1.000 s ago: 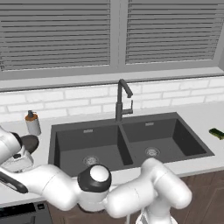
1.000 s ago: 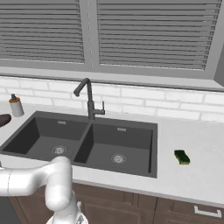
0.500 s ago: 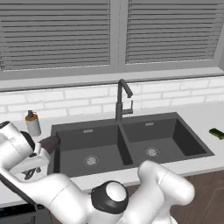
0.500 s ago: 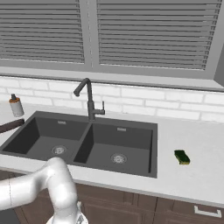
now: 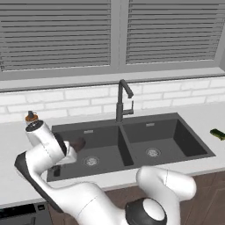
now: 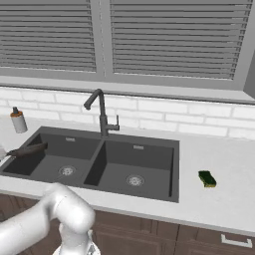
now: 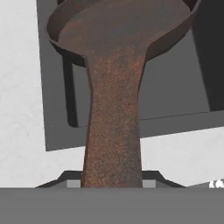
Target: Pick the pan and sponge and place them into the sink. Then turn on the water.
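Note:
The dark brown pan [image 7: 122,30] hangs over the left basin of the dark grey sink [image 7: 175,87], its long handle running back into my gripper [image 7: 112,183], which is shut on it. From the bases, the pan [image 5: 78,144] [image 6: 28,149] shows at the left end of the sink [image 5: 189,140] [image 6: 149,172], just above the basin. The yellow and green sponge [image 5: 217,134] [image 6: 207,179] lies on the counter to the right of the sink. No stream comes from the dark gooseneck faucet [image 5: 119,103] [image 6: 102,115].
A soap bottle [image 5: 30,117] [image 6: 18,120] stands on the counter behind the sink's left corner. White brick wall and window blinds rise behind the faucet. My own arm curls along the sink's left and front sides.
The arm has swung rightward from the left counter, carrying the pan out over the sink's left basin. The sponge has stayed put.

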